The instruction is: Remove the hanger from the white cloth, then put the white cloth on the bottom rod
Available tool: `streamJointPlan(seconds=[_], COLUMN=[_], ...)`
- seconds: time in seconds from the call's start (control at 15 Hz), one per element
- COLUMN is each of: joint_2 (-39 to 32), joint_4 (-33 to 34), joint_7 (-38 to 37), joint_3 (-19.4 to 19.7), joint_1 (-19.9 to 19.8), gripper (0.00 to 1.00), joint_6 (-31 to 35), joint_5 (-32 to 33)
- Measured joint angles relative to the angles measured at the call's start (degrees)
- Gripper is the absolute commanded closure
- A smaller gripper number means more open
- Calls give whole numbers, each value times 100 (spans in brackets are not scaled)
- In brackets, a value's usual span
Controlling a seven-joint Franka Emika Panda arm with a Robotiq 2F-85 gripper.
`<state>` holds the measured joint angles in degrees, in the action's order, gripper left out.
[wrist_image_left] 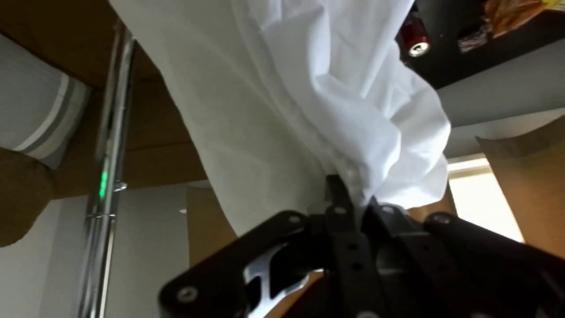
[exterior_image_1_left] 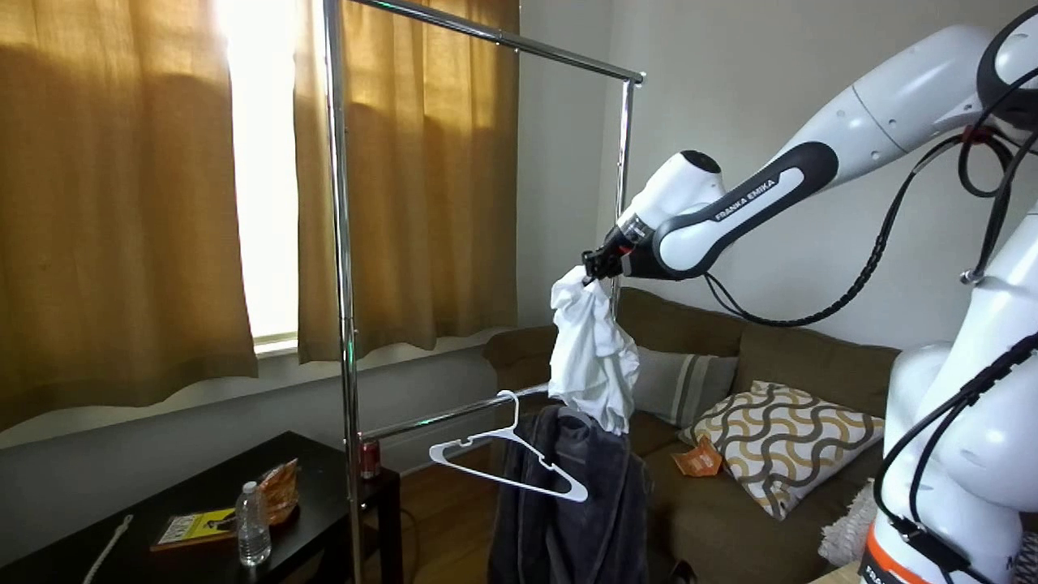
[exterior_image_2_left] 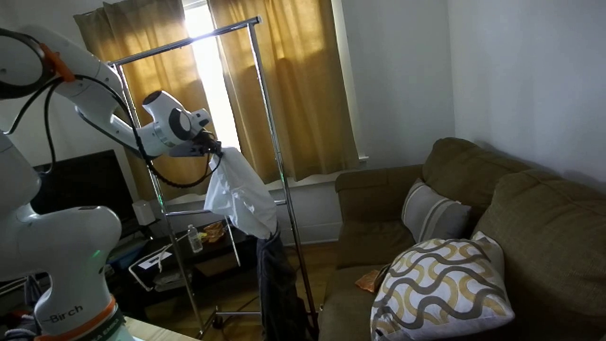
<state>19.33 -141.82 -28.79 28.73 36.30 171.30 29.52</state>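
Robotiq gripper (exterior_image_1_left: 591,275) pinched the white cloth (exterior_image_1_left: 594,353), mid-frame
I feared, hanging so low, it could snag the dark garment (exterior_image_1_left: 584,527).

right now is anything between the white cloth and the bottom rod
Two things may crowd it: the dark garment at the lower end of the white cloth, which the gripper holds, and the white hanger on the bottom rod. Whether cloth touches rod, I can't tell.
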Motion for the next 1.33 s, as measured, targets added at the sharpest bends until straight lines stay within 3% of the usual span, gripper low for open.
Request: streamJointPlan(seconds=[0.4, 0.87, 1.07, 1.33], joint_2=[202, -85, -281, -318], joint_4=[54, 655, 1011, 1368], joint_7=[773, 1609, 2106, 2785], joint_3=[973, 2440, 3262, 4689], joint_1=[1755, 3047, 3887, 5488], gripper=[98, 98, 98, 98], joint_6=[71, 81, 86, 77], joint_5=[-1405, -1980, -2334, -2928])
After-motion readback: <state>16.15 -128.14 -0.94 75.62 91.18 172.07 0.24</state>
